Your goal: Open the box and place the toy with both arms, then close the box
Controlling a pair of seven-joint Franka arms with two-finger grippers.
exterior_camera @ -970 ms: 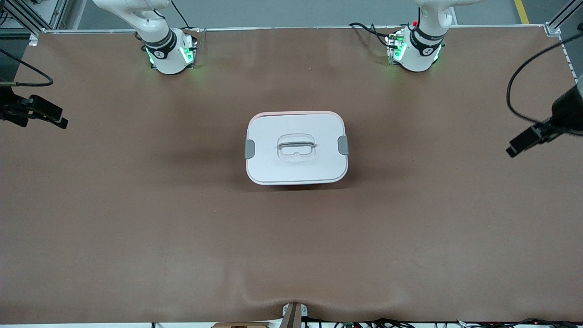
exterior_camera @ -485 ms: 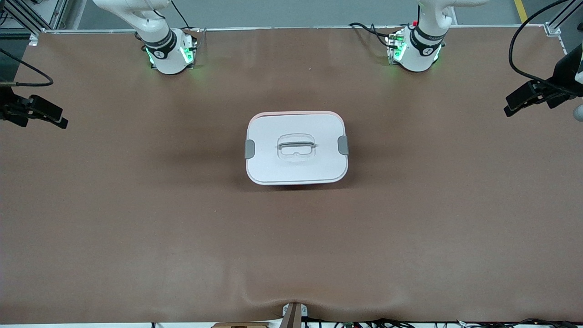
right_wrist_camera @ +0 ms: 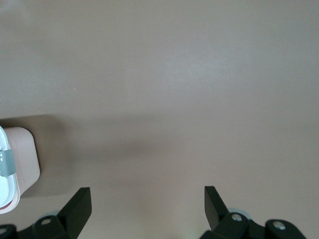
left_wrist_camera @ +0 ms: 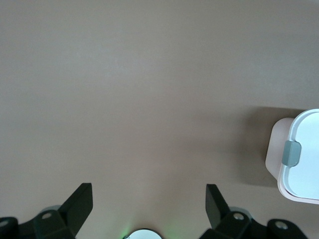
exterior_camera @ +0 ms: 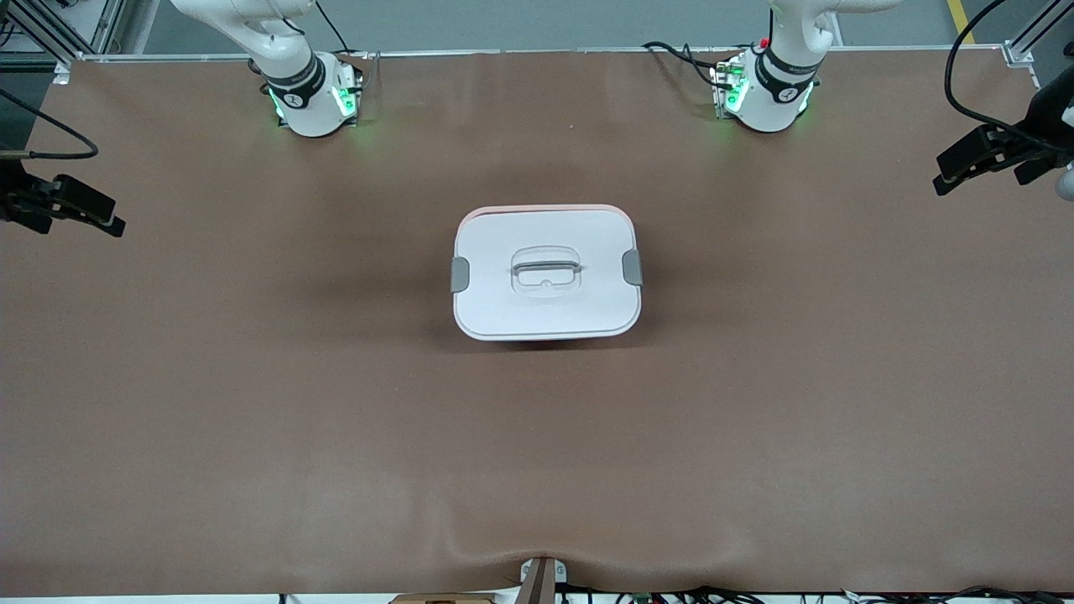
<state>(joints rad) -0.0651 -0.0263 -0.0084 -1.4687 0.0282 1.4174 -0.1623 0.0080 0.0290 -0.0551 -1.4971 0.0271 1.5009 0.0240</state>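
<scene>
The box (exterior_camera: 546, 271) sits shut in the middle of the table, its white lid (exterior_camera: 545, 310) on, with a grey clip (exterior_camera: 632, 267) at each end and a recessed handle (exterior_camera: 546, 270). The toy is out of view. My left gripper (exterior_camera: 956, 172) hangs open and empty over bare table toward the left arm's end, well apart from the box (left_wrist_camera: 298, 158); its fingers (left_wrist_camera: 79, 203) stand wide. My right gripper (exterior_camera: 101, 220) waits open and empty over the right arm's end of the table, with a corner of the box (right_wrist_camera: 17, 169) at the edge of its wrist view.
The brown table mat (exterior_camera: 537, 436) spreads all round the box. The two arm bases (exterior_camera: 315, 101) (exterior_camera: 768, 96) glow green along the edge farthest from the front camera. Cables and a mount (exterior_camera: 541, 579) lie at the nearest edge.
My left gripper has swung away from the front camera, toward the robots' edge of the table, still open. The right arm and the box have not moved.
</scene>
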